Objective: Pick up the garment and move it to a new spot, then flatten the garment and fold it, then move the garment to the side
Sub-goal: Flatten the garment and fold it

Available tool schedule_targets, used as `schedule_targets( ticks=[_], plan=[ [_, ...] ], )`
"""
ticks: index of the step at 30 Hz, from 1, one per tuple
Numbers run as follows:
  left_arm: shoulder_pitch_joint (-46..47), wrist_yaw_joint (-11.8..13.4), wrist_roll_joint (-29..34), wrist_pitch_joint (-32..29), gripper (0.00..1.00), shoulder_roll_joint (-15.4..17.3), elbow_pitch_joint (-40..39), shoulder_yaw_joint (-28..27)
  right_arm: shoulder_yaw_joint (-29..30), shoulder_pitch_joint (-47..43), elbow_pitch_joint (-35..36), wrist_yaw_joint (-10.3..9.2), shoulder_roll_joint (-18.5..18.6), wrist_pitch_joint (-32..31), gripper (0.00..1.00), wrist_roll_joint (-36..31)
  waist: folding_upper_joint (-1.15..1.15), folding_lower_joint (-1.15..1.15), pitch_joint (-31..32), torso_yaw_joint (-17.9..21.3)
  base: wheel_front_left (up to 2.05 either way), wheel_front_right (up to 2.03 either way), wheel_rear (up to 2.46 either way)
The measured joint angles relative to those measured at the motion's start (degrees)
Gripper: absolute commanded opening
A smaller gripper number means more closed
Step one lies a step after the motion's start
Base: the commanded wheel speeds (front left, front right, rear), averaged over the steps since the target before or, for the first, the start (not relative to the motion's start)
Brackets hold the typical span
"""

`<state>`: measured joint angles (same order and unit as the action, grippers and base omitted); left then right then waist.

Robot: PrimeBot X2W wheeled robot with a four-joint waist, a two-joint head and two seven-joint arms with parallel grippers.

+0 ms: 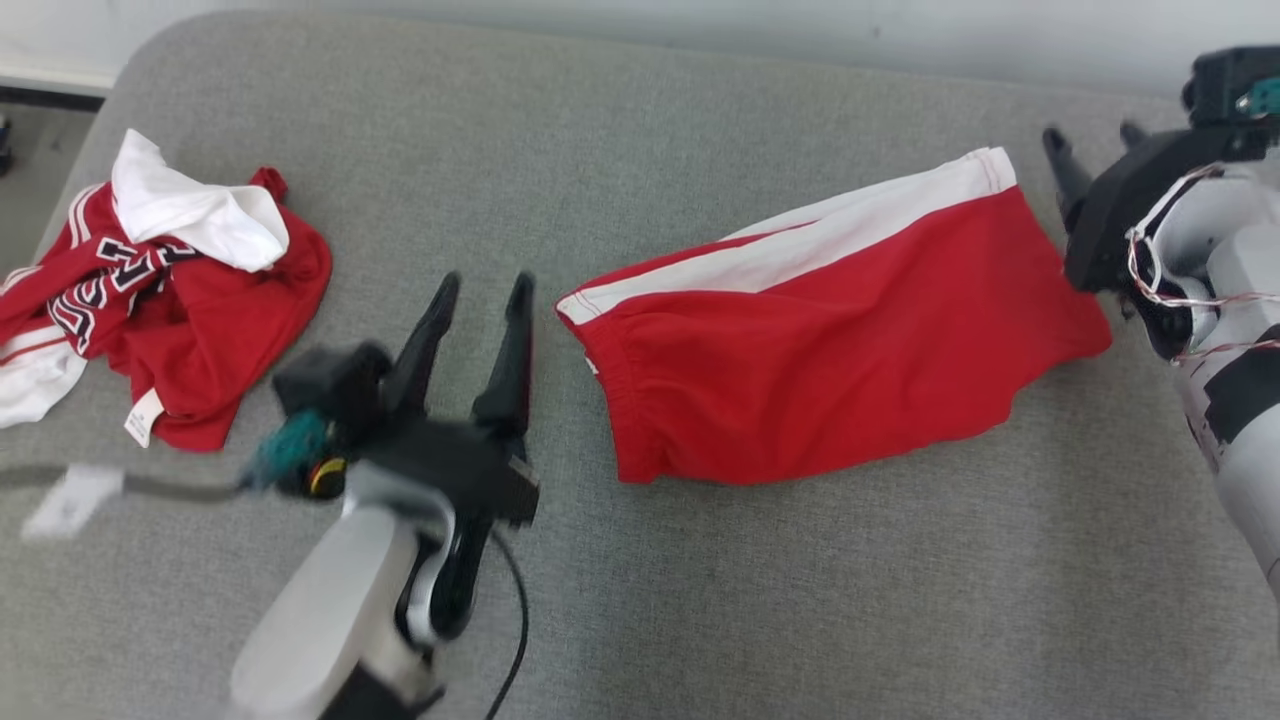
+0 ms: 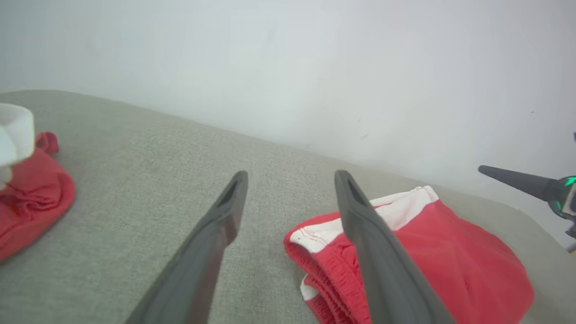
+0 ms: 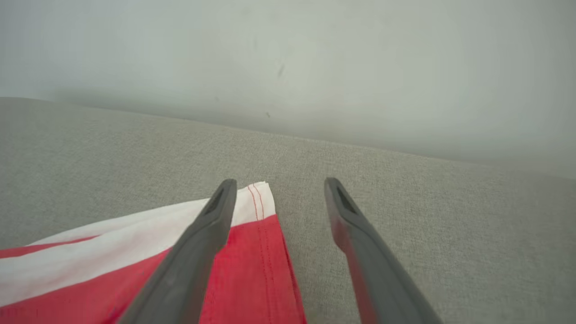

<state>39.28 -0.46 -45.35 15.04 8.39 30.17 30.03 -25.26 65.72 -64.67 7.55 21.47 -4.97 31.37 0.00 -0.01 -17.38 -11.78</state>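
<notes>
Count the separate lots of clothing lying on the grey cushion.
2. Folded red shorts lie right of centre; a crumpled red-and-white pile sits at the far left. That pile may hold more than one garment.

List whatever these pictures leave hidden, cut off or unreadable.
- Head view: the lettering on the jersey pile is broken up by folds and white cloth, so it is unreadable.
- Head view: the pile's tag is too small to read.
- Head view: the wrist behind the left claw is blurred.
- Left wrist view: a finger covers part of the shorts.
- Right wrist view: the shorts run off the left and bottom edges.
</notes>
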Motion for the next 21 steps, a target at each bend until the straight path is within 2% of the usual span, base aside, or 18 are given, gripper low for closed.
schedule_targets(
  ticks=[7,11,13,21],
  plan=[
    [-18.1,1.5,13.6,0.0,1.0,3.0,-17.1,-6.3,-0.8,-1.4,-4.8,0.0,0.3,-11.0,1.0,1.5,-0.01,-0.01,3.6,0.3,0.0,0.0,0.0],
    [-26.0,1.7,18.6,0.0,1.0,3.0,-24.2,-8.1,-0.4,-2.7,-6.3,0.0,0.8,-13.5,1.0,2.4,-0.01,-0.01,4.4,-0.4,0.0,0.0,0.0],
    [-29.6,1.0,20.5,0.0,1.0,2.3,-27.1,-9.0,0.7,-3.5,-7.1,0.0,1.5,-14.3,1.0,3.4,-0.01,-0.01,4.2,-1.4,0.0,0.0,0.0],
    [-32.0,-1.4,22.5,0.0,1.0,0.0,-28.7,-11.1,3.5,-4.3,-8.8,0.0,2.6,-17.5,1.0,3.4,-0.01,0.0,2.1,-4.8,0.0,0.0,0.0]
  ],
)
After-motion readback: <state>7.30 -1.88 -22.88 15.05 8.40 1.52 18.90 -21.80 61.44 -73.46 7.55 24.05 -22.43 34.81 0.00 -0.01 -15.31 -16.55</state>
